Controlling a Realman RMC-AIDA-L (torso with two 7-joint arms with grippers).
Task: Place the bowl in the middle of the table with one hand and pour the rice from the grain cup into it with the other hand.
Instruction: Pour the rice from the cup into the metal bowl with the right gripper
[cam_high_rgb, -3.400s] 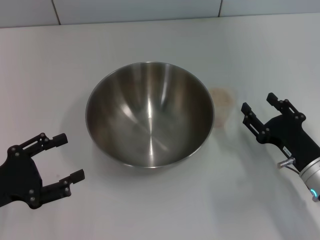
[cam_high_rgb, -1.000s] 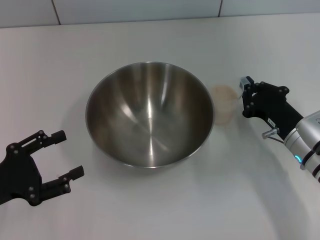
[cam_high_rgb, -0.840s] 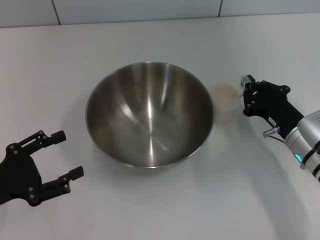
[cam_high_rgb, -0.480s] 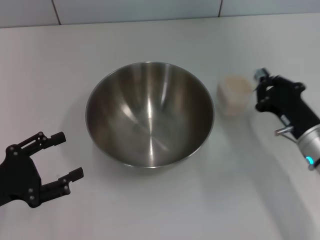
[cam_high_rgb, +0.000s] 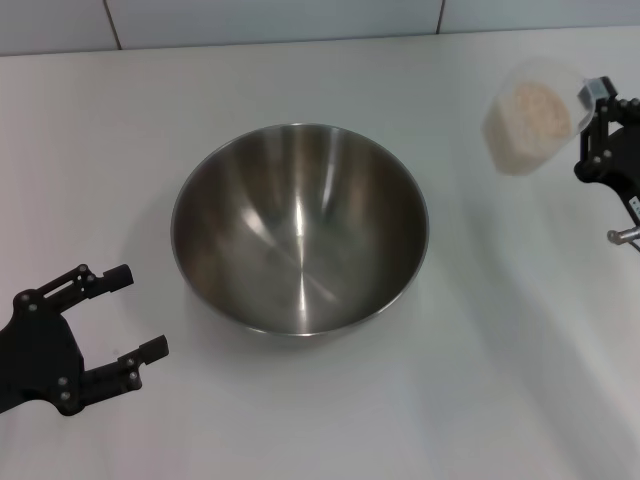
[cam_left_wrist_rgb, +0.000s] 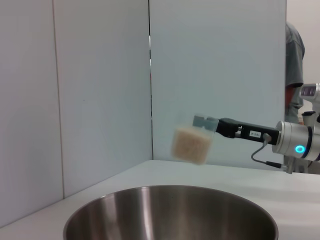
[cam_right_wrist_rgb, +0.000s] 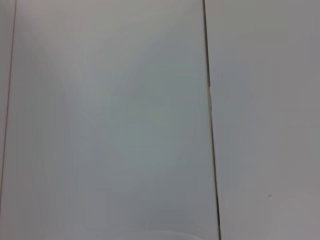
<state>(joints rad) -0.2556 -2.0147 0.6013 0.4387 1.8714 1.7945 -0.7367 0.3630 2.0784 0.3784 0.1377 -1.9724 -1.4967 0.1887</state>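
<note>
Grain cup (cam_high_rgb: 527, 118): motion-blurred, walls indistinct, right of the bowl (cam_high_rgb: 300, 228).
Right gripper (cam_high_rgb: 596, 105): cut off by frame edge; grip on the cup not discernible.
Bowl base: cut off in left wrist view.

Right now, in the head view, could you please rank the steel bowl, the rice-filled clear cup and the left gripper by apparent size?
1. Shiny round stainless-steel bowl
2. Black left gripper, nearer the camera, so unsure
3. Small clear plastic cup of rice, lifted toward the camera
</note>
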